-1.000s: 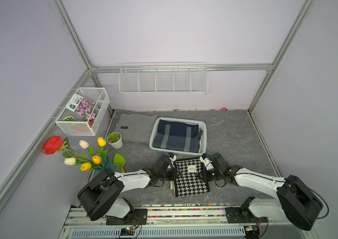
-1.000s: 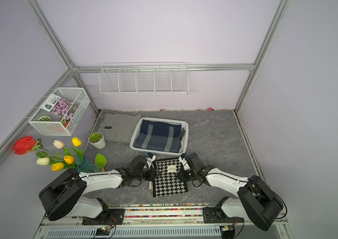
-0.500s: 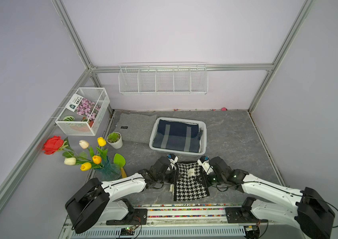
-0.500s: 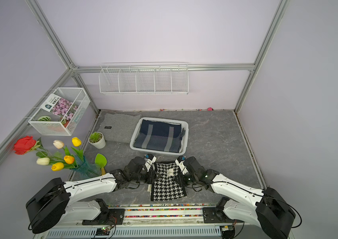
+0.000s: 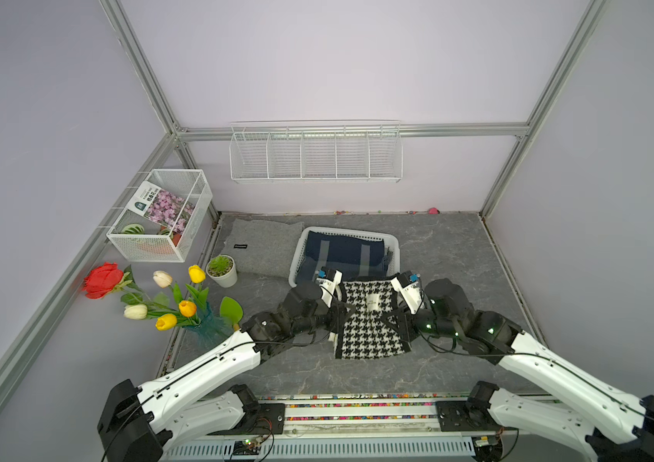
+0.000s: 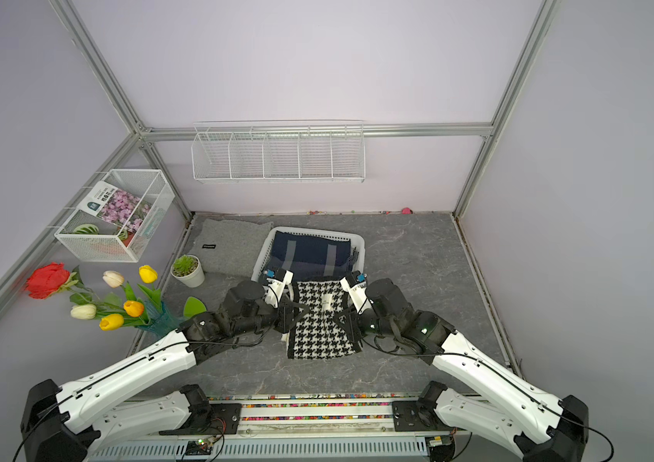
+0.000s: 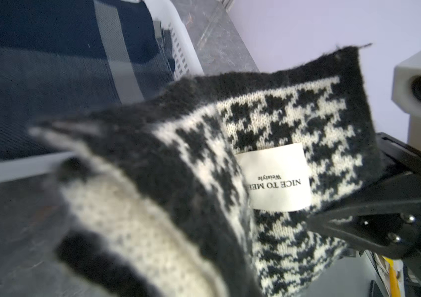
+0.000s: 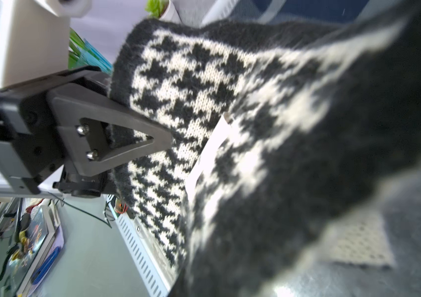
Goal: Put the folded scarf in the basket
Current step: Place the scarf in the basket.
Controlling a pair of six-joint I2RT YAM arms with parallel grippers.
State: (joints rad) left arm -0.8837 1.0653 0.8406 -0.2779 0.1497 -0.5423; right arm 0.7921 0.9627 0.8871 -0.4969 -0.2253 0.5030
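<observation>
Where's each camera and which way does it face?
Top views: high at the front, looking down on the left gripper, right gripper, scarf and basket.
Left wrist: behind the left gripper, facing the scarf and right gripper.
Right wrist: behind the right gripper, facing the scarf and left gripper.
Shared: every view shows the scarf.
</observation>
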